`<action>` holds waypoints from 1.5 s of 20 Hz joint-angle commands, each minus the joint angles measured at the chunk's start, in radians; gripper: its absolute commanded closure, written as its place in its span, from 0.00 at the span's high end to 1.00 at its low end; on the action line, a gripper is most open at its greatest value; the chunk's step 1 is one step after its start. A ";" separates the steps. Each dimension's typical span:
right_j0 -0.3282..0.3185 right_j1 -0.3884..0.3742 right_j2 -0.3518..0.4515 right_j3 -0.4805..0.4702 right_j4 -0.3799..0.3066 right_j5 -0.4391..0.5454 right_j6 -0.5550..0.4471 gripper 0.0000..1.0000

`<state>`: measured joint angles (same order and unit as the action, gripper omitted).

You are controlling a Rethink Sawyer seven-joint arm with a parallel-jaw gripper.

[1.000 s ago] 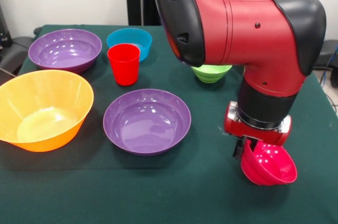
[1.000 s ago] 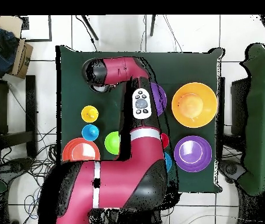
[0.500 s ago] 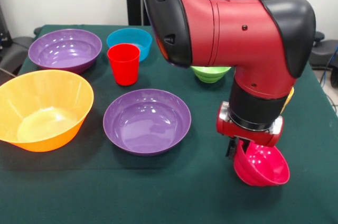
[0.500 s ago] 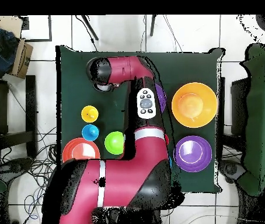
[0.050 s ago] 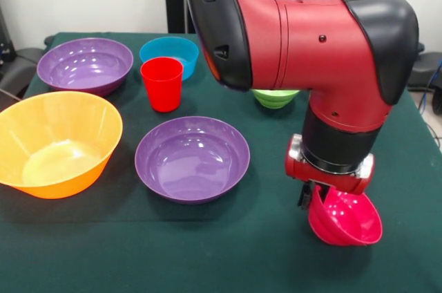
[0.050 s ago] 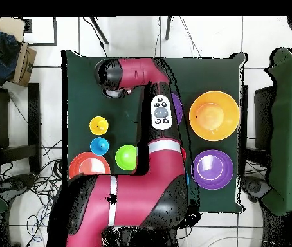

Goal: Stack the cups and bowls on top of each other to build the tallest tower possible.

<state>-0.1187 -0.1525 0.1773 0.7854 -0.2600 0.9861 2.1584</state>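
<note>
My gripper is shut on the rim of a magenta-pink bowl, which hangs tilted low over the green cloth at the near right. A purple bowl sits mid-table, with a red cup and a blue bowl behind it. A second purple bowl is at the far left, and the big yellow-orange bowl at the near left. The green bowl peeks out behind the arm. From above I see a yellow cup, a light blue cup and an orange bowl; the arm hides the gripper there.
The red arm covers the table's middle in the overhead view and hides part of one purple bowl. The table is covered with dark green cloth. Chairs and cables surround it on the tiled floor.
The arm swung a little to the left in the front view, carrying the magenta-pink bowl with it. The bowl stays tilted in the grip. The other bowls and cups have not moved.
</note>
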 commanded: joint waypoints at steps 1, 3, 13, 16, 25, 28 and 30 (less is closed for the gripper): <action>-0.016 0.009 0.093 -0.029 -0.009 0.116 -0.234 0.00; -0.017 0.010 0.096 -0.031 -0.009 0.117 -0.232 0.00; -0.027 0.008 0.109 -0.019 0.007 0.085 -0.205 0.00; -0.029 0.008 0.111 -0.015 0.011 0.076 -0.204 0.00; -0.021 0.004 0.108 -0.042 0.005 0.104 -0.209 0.00; -0.020 0.001 0.103 -0.040 0.004 0.092 -0.199 0.00; -0.025 -0.002 0.102 -0.038 0.000 0.093 -0.208 0.00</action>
<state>-0.1208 -0.1316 0.2059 0.7626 -0.2474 1.0085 2.1584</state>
